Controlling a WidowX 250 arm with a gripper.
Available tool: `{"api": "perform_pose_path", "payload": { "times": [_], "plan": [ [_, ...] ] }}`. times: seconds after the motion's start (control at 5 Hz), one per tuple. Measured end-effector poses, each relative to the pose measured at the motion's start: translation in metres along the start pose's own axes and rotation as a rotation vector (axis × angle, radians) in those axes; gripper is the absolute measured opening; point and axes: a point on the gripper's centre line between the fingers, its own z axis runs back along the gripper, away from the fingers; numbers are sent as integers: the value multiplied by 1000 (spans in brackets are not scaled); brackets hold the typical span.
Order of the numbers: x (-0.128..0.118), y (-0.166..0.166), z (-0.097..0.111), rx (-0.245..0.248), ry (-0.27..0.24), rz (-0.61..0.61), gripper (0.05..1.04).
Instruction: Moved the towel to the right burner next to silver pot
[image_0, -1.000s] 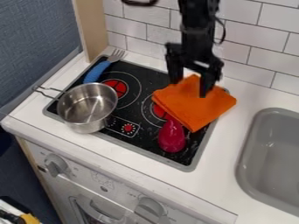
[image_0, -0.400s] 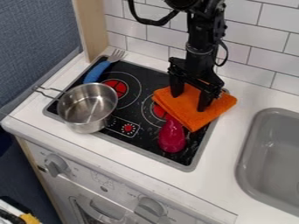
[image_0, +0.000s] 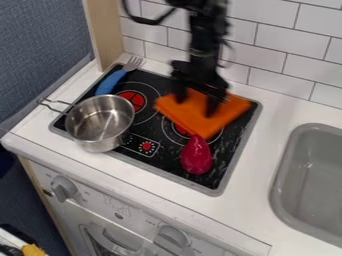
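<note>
Apparently we're at the sliding step: in the camera view our end effector (image_0: 196, 104) moves left, dragging the orange towel (image_0: 194, 120), which covers most of the right burner (image_0: 179, 130). We'd keep sliding the cloth left. The silver pot (image_0: 100, 144), left of it, shows bare metal inside.

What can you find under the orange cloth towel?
Part of a round red burner on the flat black stovetop shows past the lower-left edge of the towel. The part the towel covers, and anything else beneath it, cannot be seen.
</note>
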Motion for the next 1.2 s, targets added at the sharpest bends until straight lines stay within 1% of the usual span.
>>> {"api": "perform_pose_path", "payload": {
  "times": [0.2,0.4,0.6,0.8,1.0,1.2],
  "plan": [
    [-14,43,-5,9,30,111,1004],
    [-19,64,-5,15,37,151,1004],
    [-20,67,-7,-8,39,145,1003],
    [-15,62,-6,-43,32,122,1003],
    [-8,58,4,-82,31,83,1001],
    [-4,62,24,-75,12,68,1001]
  ]
}}
